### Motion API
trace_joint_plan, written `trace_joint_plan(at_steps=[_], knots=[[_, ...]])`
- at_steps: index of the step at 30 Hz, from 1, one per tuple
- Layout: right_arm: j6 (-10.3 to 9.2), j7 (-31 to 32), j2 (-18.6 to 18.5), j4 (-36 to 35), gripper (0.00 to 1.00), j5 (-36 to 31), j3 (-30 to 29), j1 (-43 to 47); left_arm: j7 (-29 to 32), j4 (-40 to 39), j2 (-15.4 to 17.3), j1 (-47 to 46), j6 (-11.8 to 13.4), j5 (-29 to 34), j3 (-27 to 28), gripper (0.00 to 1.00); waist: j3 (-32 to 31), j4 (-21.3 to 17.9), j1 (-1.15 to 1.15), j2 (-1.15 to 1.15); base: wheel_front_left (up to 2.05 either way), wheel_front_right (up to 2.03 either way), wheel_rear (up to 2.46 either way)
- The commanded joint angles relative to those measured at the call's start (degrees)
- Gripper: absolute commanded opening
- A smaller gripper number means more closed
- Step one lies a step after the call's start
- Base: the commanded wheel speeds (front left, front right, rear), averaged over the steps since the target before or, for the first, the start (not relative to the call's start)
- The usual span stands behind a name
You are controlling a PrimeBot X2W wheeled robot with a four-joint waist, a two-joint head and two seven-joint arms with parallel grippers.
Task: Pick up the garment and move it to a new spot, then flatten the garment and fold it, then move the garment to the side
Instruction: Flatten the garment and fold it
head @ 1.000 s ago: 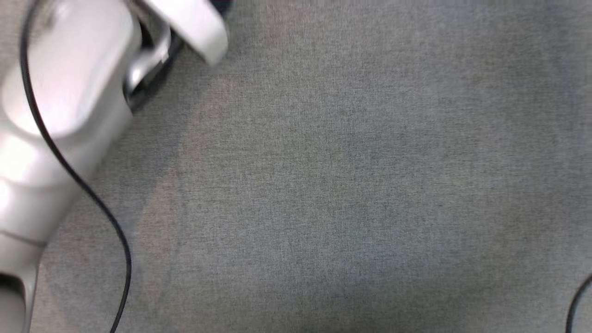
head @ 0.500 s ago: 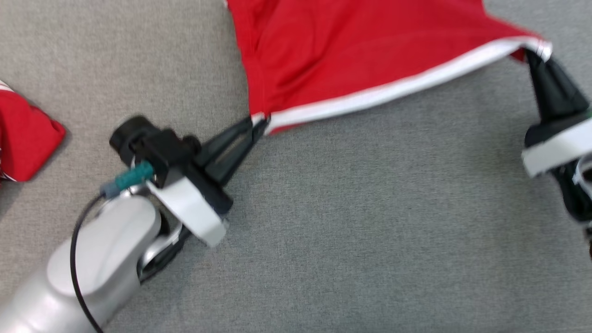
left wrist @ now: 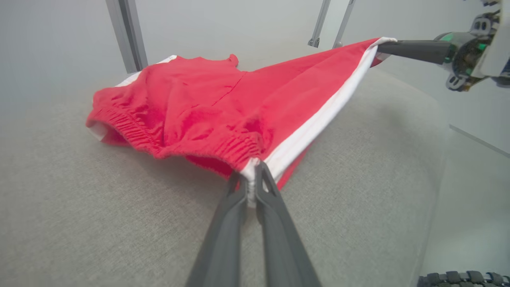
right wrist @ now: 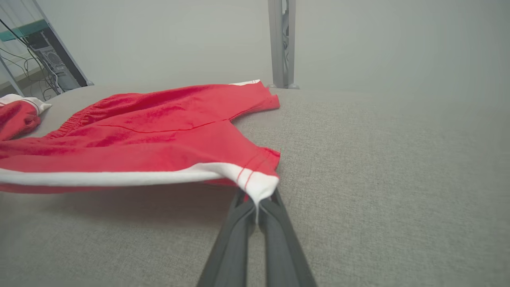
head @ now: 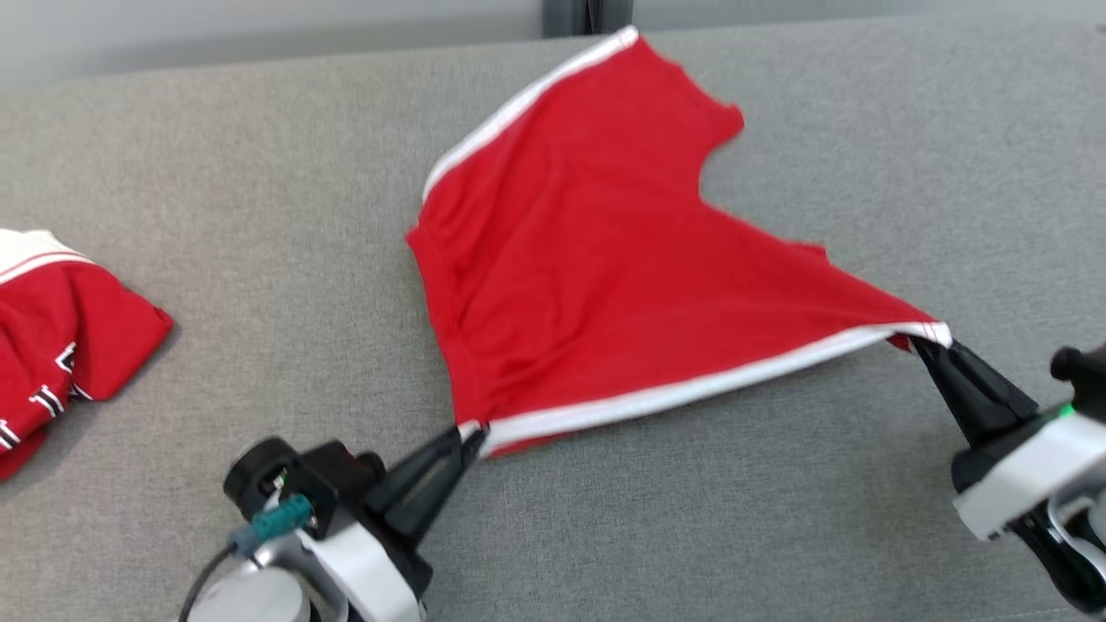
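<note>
Soft, even light here, falling from above by the look of it, and no glare anywhere on the grey woven fabric surface (head: pixel 778 518). The head view is slightly smeared: the red shorts with white side stripes (head: pixel 587 276) go fuzzy along their far hem. In the right wrist view a broad, soft-edged shadow lies on the surface beneath the raised stripe. Both wrist views bend at the edges, the pale backdrop (right wrist: pixel 398 40) hazes out, and the grey metal post (right wrist: pixel 282 44) looks soft.

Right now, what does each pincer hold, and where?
Red white-striped fabric shorts: left pincer at the waistband corner, right pincer at the leg-hem corner, both on the white stripe.
</note>
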Motion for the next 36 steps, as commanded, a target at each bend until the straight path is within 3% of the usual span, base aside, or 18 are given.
trace_joint_plan(at_steps=[1,8,11,15,19,26,31,36], knots=[[0.02,-0.1,-1.7,-0.8,0.0,0.9,-0.2,1.9,0.9,-1.4,0.9,1.6,0.9,-0.5,-0.4,0.0,-2.3,-0.1,0.0,0.0,0.0,0.0,0.0],[0.01,2.2,-6.2,-5.3,0.0,2.9,-2.1,8.0,5.9,-8.4,3.3,4.2,2.6,-2.4,-1.9,0.0,-5.0,0.6,0.0,0.0,0.0,0.0,0.0],[0.01,4.2,-6.2,-5.9,0.0,3.2,-3.6,7.5,7.5,-9.7,2.4,3.8,2.5,-4.5,-1.5,0.0,-5.2,0.7,0.0,0.0,0.0,0.0,0.0],[0.02,7.8,-3.6,-4.0,0.0,2.8,-4.2,3.2,8.7,-8.4,-0.1,1.9,1.6,-8.9,0.3,0.0,-4.1,1.0,0.0,0.0,0.0,0.0,0.0],[0.02,10.9,-0.6,0.1,0.0,1.3,-2.8,-3.7,8.9,-4.7,-3.2,-0.7,1.4,-11.2,2.1,0.0,-1.9,2.1,0.0,0.0,0.0,0.0,0.0],[0.02,13.3,1.1,8.8,0.0,-3.3,2.4,-16.5,6.2,1.0,-8.0,-4.6,2.7,-12.9,5.5,0.0,1.3,4.5,0.0,0.0,0.0,0.0,0.0],[0.01,11.3,1.9,16.8,0.0,-7.0,7.0,-25.9,4.0,4.8,-11.6,-7.5,3.2,-14.1,8.0,0.0,3.9,7.4,0.0,0.0,0.0,0.0,0.0],[0.01,7.7,2.7,24.3,0.0,-8.4,10.1,-34.3,3.3,8.5,-15.1,-11.6,1.5,-13.4,7.9,0.0,7.1,10.3,0.0,0.0,0.0,0.0,0.0]])
